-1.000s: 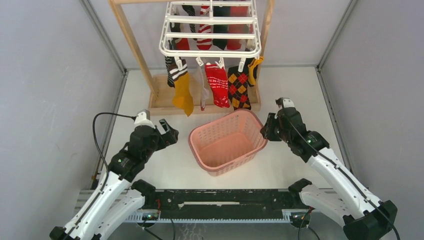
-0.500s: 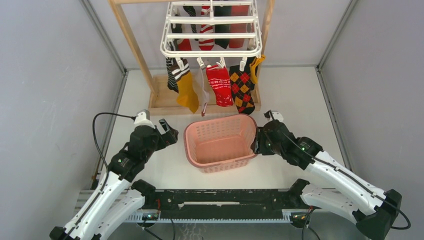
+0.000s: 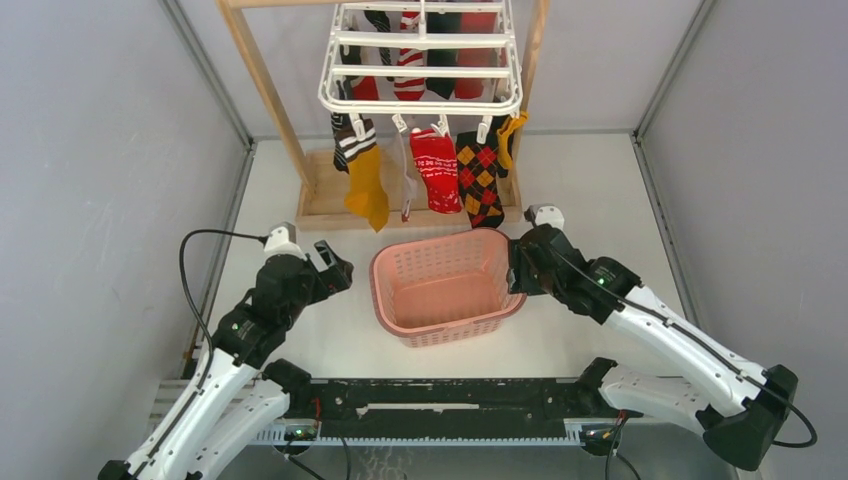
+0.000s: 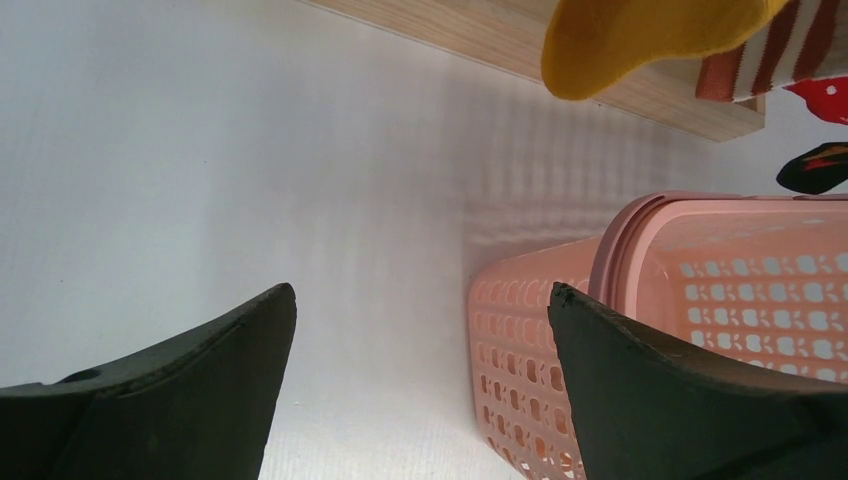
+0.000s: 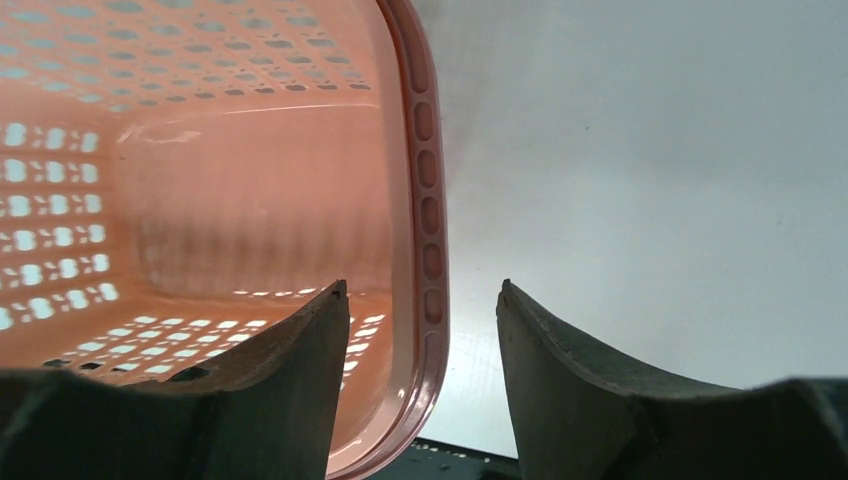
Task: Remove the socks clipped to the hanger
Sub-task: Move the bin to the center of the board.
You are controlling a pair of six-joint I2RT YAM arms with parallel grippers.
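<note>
Left gripper (image 3: 337,263) spread wide, right gripper (image 3: 514,271) parted — both arms stretched forward, low

Basket (image 3: 452,326) on table (image 3: 600,190), hanger (image 3: 420,72) behind it, socks (image 3: 435,170) hanging beneath

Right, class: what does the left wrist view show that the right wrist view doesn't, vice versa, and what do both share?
Left wrist only: a mustard sock, a striped sock, the wooden base, the basket from outside. Right wrist only: the basket's rim within the open right gripper. Both: basket and white table.
</note>
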